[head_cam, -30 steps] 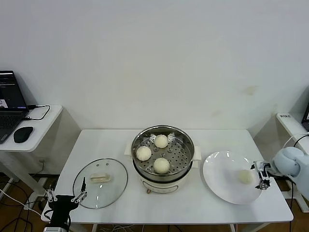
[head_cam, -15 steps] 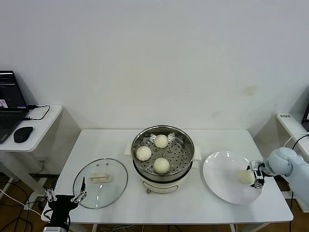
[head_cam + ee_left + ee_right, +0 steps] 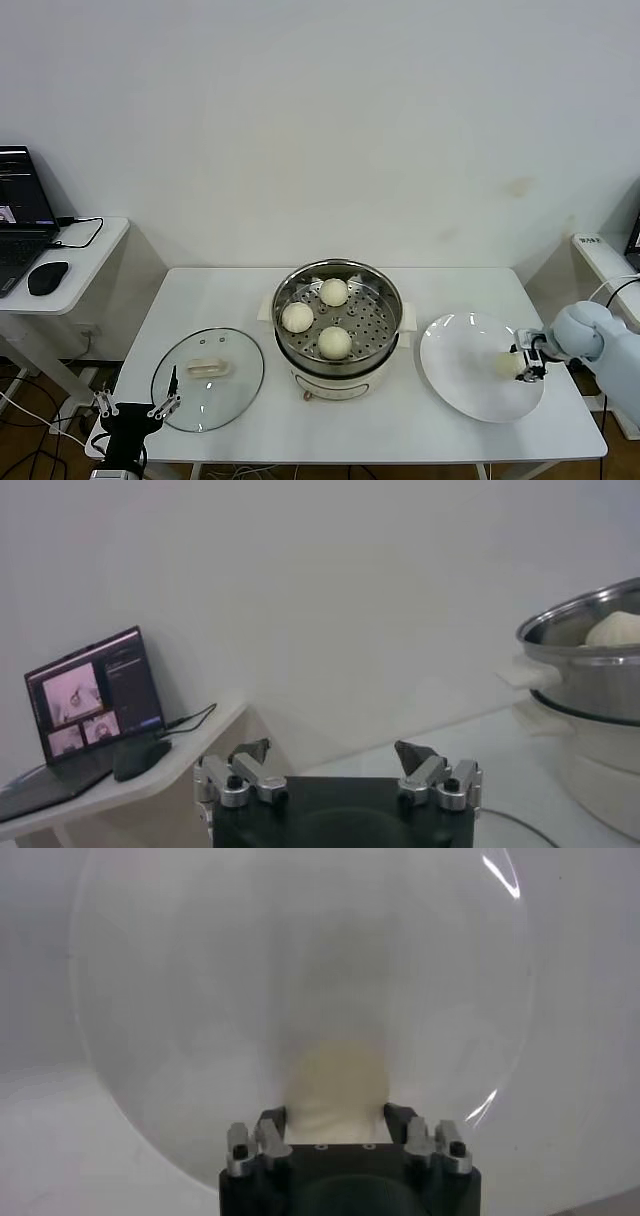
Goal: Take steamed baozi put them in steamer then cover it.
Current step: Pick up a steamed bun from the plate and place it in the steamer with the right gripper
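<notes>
While the white table [image 3: 440,300] spreads widest beneath me, the steamer [image 3: 337,330] stands at its middle, a shiny steel pot on a cream base, its lid off; its wall and one bun also show at the edge of my left wrist view [image 3: 590,645]; to the steamer's left the cover [image 3: 208,379] lies flat on the table, glass with a metal rim and a cream handle at its centre; to the steamer's right sits the white plate [image 3: 460,375], apart from the pot; off the table's left end a side desk [image 3: 85,270] carries a laptop [image 3: 22,215] and a mouse [image 3: 47,277]; my left claw [image 3: 135,408] waits raised at the table's near-left edge, just before the cover, its fingers [image 3: 250,765] spread wide and holding nothing; three steamed baozi [image 3: 334,342] rest on the perforated tray inside the steamer, one toward the back, one to the left, one to the front; the fourth baozi [image 3: 507,364] lies on the plate's right part; my right claw [image 3: 527,361] reaches in over the plate's right rim, and its fingers [image 3: 400,1123] are closed against both sides of that bun [image 3: 335,1093], which still sits on the plate.
</notes>
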Robot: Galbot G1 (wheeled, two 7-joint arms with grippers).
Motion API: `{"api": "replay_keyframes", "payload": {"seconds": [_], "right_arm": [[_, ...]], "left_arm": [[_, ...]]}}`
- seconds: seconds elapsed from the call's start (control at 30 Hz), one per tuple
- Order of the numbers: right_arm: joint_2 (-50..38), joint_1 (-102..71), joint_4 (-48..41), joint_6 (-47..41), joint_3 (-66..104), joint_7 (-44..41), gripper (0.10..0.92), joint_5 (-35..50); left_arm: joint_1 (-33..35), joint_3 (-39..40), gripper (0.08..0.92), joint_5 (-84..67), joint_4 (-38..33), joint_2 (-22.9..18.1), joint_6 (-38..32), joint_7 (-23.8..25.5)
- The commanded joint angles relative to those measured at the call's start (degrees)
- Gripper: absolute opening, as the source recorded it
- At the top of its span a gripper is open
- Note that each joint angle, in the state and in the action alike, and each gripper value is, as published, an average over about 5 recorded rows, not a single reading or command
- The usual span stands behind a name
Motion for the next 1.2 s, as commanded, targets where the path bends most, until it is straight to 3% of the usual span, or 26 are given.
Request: {"api": "replay_keyframes", "payload": {"seconds": [0.03, 0.37, 0.57, 0.83, 1.2], "right_arm": [[-1.15, 2.09, 1.42, -0.35, -1.09, -0.61, 0.565, 1.54], [-8.51, 23.72, 10.45, -3.87, -14.63, -1.40, 0.561, 13.12], [-8.38, 42.98, 16.61, -7.65, -27.51, -0.72, 0.571, 23.38], [3.33, 64.26, 21.40, -16.60, -45.76, 4.29, 0.584, 36.57], [19.12, 60.08, 18.91, -26.06, -48.81, 12.06, 0.585, 46.72]], "left_arm": [[-0.07, -0.01, 0.823, -0.02, -0.17, 0.11, -0.01, -0.04], [-0.94, 0.70, 0.823, 0.03, -0.33, 0.30, 0.11, 0.00], [-1.17, 1.42, 0.823, 0.14, -0.46, 0.60, 0.12, 0.01], [-2.12, 2.24, 0.823, 0.44, -0.60, 0.79, 0.37, 0.12], [-2.20, 1.45, 0.823, 0.10, -0.42, 0.58, 0.31, 0.08]]}}
